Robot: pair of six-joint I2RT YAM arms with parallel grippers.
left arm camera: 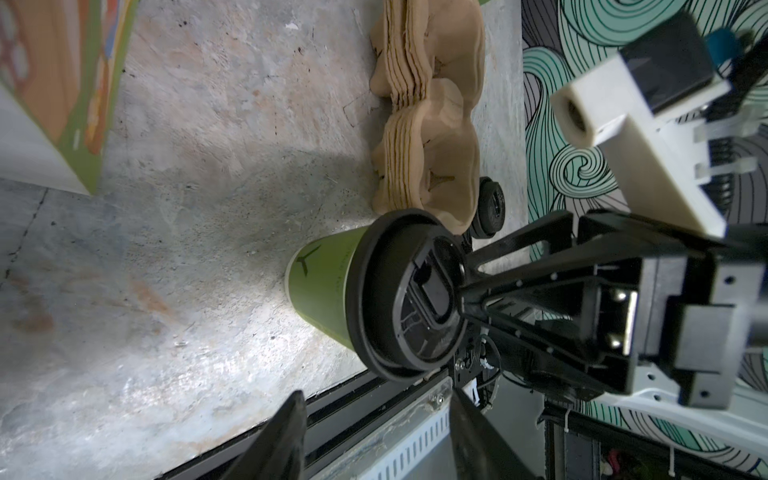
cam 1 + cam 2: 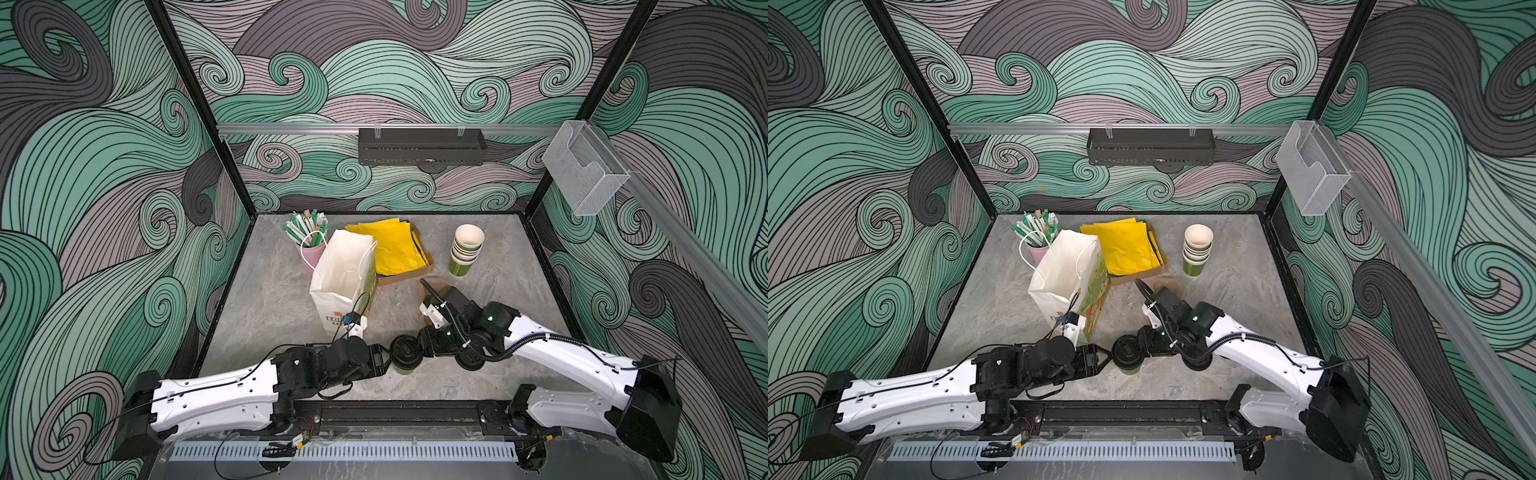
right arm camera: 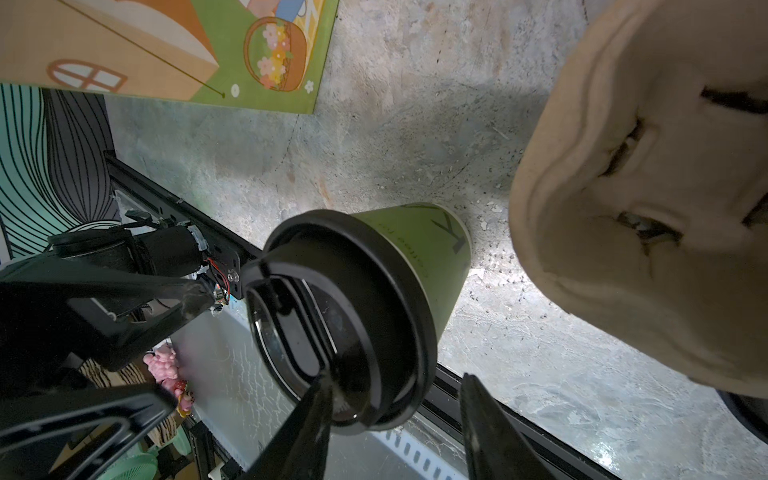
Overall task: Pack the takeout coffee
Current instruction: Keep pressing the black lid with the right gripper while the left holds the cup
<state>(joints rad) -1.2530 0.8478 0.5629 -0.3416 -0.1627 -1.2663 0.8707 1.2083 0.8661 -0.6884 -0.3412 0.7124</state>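
The takeout coffee, a green paper cup under a black sip lid, stands upright on the table near its front edge, between my two grippers. My left gripper is open just left of the cup, with nothing between its fingers. My right gripper is open at the cup's right side. One of its fingers lies over the lid's top and the other stands outside the rim. The left gripper's fingertip is just short of the lid's rim.
A white paper bag stands open behind the left gripper. A stack of brown pulp cup carriers lies under the right arm, with loose black lids beside it. Stacked lidless green cups, yellow napkins and a pink cup of stirrers stand at the back.
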